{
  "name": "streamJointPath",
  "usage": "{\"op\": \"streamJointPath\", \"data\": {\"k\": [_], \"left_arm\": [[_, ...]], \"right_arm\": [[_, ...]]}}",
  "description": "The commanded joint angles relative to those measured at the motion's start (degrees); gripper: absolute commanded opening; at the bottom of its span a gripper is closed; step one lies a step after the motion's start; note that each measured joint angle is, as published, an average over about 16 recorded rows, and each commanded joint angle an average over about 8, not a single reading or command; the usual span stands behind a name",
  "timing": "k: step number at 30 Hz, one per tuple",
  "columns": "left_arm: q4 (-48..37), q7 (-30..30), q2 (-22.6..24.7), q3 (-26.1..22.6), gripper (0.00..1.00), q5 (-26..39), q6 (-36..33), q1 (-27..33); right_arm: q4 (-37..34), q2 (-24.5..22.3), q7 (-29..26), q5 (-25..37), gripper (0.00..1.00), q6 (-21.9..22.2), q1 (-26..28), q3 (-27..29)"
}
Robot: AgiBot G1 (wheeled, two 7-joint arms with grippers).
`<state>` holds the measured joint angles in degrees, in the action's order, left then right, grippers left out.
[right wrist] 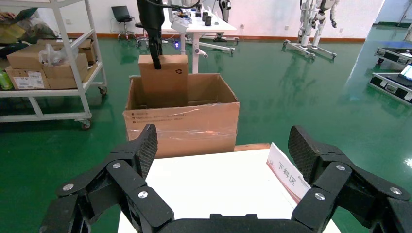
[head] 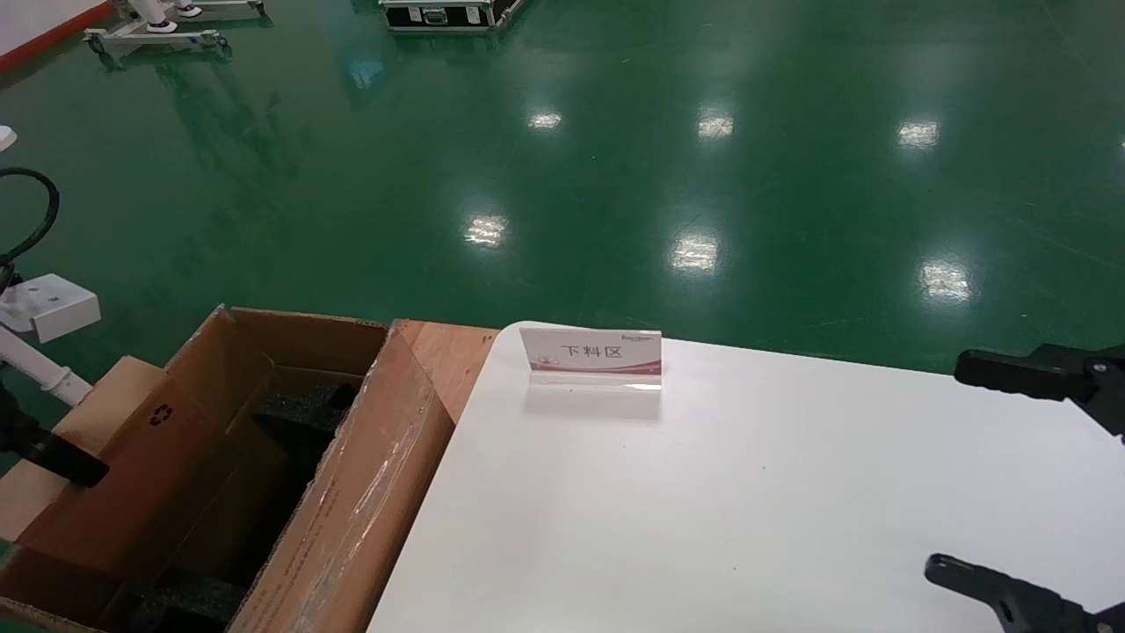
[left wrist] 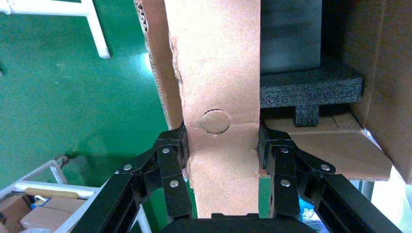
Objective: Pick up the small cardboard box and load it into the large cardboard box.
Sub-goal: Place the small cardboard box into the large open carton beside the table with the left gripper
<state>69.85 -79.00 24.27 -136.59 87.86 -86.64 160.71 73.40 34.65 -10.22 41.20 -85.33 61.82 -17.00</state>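
Note:
The small cardboard box (head: 141, 431), light brown with a black recycling mark, stands tilted in the left side of the large cardboard box (head: 369, 492). Its upper end sticks out above the rim. My left gripper (head: 61, 457) is shut on that upper end. In the left wrist view the left gripper (left wrist: 221, 141) clamps the small cardboard box (left wrist: 218, 87) from both sides, above black foam (left wrist: 311, 87). From the right wrist view, the small cardboard box (right wrist: 163, 80) rises out of the large cardboard box (right wrist: 182, 124). My right gripper (head: 993, 479) hangs open over the white table (head: 747, 492), holding nothing.
A small standing sign (head: 591, 356) sits near the table's far edge. A wooden surface (head: 444, 352) shows between the table and the large box. A white stand (head: 44, 303) is at the far left. A shelf cart with cartons (right wrist: 48, 63) stands beyond the large box.

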Motion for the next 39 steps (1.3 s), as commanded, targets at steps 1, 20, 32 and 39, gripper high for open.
{"op": "streamJointPath", "data": {"k": [1, 20, 32, 39], "left_arm": [[-0.27, 0.15, -0.07, 0.05, 0.0, 0.13, 0.42, -0.31], [-7.8, 2.94, 2.49, -0.14, 0.0, -0.33, 6.18, -6.85], [-12.08, 2.17, 5.15, -0.94, 0.0, -0.86, 8.68, -12.55], [-14.2, 1.46, 6.37, -0.9, 0.0, -0.77, 10.93, -14.74]], "right_arm": [[0.0, 0.0, 0.0, 0.0, 1.0, 0.0, 0.0, -0.01], [0.0, -0.03, 0.03, -0.04, 1.0, 0.03, 0.01, -0.06], [0.0, -0.04, 0.05, -0.07, 1.0, 0.04, 0.02, -0.1], [0.0, -0.05, 0.06, -0.08, 1.0, 0.05, 0.03, -0.12]]}}
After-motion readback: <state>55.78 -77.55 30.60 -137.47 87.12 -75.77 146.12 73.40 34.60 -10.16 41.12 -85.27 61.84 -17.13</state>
